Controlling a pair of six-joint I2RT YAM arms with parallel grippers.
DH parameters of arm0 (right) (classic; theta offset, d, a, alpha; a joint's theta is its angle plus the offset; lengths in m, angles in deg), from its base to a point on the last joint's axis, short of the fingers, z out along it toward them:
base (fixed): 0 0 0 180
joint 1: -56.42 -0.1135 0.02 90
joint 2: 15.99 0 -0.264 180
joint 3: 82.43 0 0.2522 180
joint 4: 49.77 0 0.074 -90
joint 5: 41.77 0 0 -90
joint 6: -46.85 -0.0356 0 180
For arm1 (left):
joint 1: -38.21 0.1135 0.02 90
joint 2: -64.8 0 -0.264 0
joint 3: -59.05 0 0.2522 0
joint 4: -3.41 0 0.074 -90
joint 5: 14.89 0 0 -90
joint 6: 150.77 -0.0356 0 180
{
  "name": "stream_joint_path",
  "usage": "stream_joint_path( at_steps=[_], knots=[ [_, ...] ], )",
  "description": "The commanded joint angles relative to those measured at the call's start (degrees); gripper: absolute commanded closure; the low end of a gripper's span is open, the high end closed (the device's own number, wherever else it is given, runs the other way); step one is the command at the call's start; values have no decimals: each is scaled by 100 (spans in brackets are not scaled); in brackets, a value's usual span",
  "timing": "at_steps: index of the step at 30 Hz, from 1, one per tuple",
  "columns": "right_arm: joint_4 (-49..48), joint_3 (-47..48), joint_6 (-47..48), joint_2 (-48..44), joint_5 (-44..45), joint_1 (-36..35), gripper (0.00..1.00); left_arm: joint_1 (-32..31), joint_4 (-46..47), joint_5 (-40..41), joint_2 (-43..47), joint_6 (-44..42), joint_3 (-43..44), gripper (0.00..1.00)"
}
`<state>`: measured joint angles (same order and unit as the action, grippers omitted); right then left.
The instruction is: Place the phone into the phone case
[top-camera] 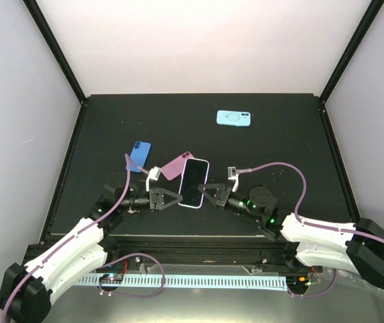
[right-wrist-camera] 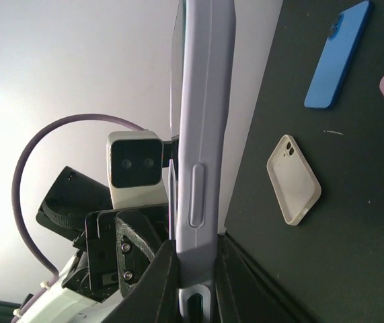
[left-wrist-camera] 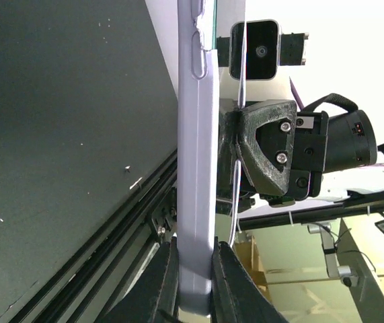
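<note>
Gripping from opposite sides, the left gripper and right gripper are both clamping narrowly on the long edges of a lilac case, holding it over the table just ahead of the bases. The phone is sitting in that case, screen towards the top camera, its dark glass framed by the lilac rim. Each wrist view is showing the case edge-on between its own fingers. The insertion is judged largely done. Whether every corner is seated cannot be told, since a thin glass edge is showing beside the rim in the left wrist view. Pressing home and setting down are probably what is left. A pink case is lying just behind the phone, a blue phone near it, a white case close to those, and a pale-blue case well apart at the back.
</note>
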<state>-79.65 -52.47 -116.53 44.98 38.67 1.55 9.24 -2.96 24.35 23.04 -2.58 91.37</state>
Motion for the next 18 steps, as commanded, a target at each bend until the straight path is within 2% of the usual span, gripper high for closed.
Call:
stream_joint_path(
  at_steps=[1, 3, 8, 11, 18],
  knots=[
    [-28, 86, 291, -85, 81, 3, 90, -36, -282, 160, -25, -203, 270, 98],
    [-23, 113, 313, -57, 4, 3, 87, -38, -239, 156, -10, -189, 249, 98],
    [67, 129, 178, -69, -122, 3, 72, -38, -165, 243, 113, -164, 235, 98],
    [53, 149, 63, -2, -271, 3, 70, -34, -174, 339, 116, -168, 227, 98],
    [-251, 82, 61, 49, -315, 3, 92, -38, -356, 488, 65, -296, 259, 98]
  ],
)
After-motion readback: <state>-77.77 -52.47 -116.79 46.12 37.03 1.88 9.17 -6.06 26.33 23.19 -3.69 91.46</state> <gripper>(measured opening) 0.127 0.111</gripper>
